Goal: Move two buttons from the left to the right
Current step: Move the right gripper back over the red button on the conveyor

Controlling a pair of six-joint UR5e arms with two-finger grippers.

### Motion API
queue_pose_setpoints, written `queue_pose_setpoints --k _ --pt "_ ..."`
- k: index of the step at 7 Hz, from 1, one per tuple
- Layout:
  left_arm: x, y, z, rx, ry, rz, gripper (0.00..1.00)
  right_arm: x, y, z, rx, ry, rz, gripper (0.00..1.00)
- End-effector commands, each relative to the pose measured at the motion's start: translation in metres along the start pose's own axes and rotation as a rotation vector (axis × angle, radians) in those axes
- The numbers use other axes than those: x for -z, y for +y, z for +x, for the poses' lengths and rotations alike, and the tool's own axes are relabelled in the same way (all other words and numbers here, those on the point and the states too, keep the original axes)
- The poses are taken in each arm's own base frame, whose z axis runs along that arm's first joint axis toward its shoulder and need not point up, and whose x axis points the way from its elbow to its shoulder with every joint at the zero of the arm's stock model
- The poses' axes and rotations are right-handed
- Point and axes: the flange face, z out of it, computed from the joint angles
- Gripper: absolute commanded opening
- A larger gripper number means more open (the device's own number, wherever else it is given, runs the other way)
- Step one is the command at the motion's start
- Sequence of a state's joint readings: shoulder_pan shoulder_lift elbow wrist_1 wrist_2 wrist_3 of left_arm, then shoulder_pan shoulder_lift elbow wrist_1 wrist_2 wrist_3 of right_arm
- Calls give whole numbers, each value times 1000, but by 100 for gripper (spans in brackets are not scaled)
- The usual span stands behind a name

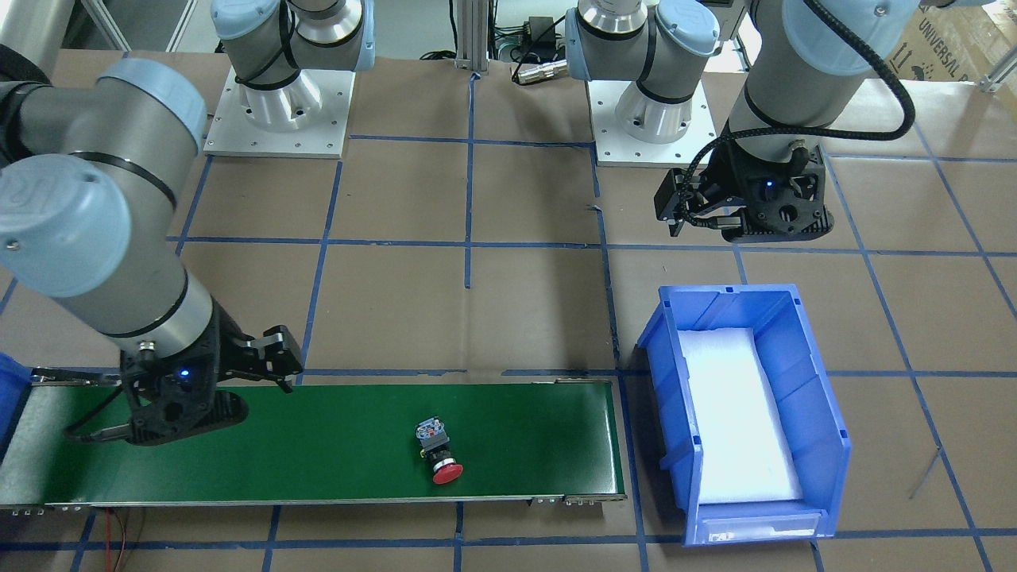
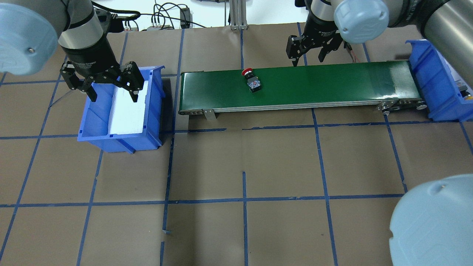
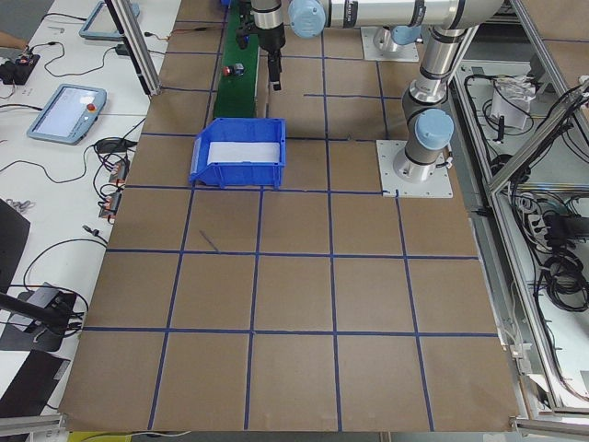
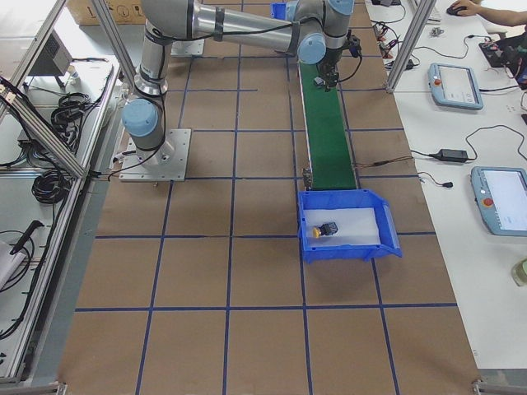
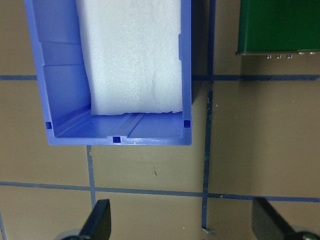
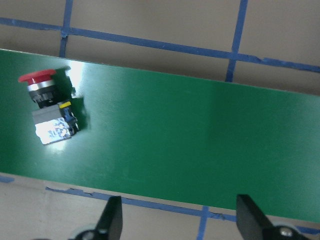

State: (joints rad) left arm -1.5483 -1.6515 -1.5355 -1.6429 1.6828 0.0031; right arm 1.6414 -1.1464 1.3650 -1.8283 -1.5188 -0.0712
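Overhead exterior: left gripper (image 2: 114, 98) hangs over the left blue bin (image 2: 154, 111), fingers spread wide. The bin is lined with a white foam pad (image 2: 127, 114). Right gripper (image 2: 308, 60) hovers at the far edge of the green conveyor belt (image 2: 332, 83), fingers likewise spread. Red button (image 2: 252, 79) lies on its side on the belt, cap toward the far edge, nearer the belt's left end, apart from the right gripper. Exterior right: yellow button (image 4: 324, 230) lies in the right blue bin (image 4: 389, 230) at the belt's right end.

Brown table (image 2: 281, 162) gridded with blue tape (image 2: 244, 200); a white bench (image 3: 55, 212) runs alongside.
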Motion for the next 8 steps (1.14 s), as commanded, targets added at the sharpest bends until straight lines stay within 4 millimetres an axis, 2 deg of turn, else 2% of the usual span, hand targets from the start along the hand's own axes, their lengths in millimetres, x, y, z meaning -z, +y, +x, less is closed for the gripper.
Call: queue_pose_setpoints --k 1,2,3,4,8 --pt "0 0 0 0 0 -1 100 -30 -9 -44 -111 -6 20 85" --pt "0 0 0 0 -1 -1 100 -49 -14 -63 -102 -7 34 85" --pt "0 0 0 1 0 1 100 -76 -23 -68 -94 -10 44 85" --pt "0 0 0 0 -1 -1 100 -90 -29 -68 -88 -8 55 85" --pt "-1 -1 -5 10 -3 0 100 -97 -31 -68 -74 -9 58 95"
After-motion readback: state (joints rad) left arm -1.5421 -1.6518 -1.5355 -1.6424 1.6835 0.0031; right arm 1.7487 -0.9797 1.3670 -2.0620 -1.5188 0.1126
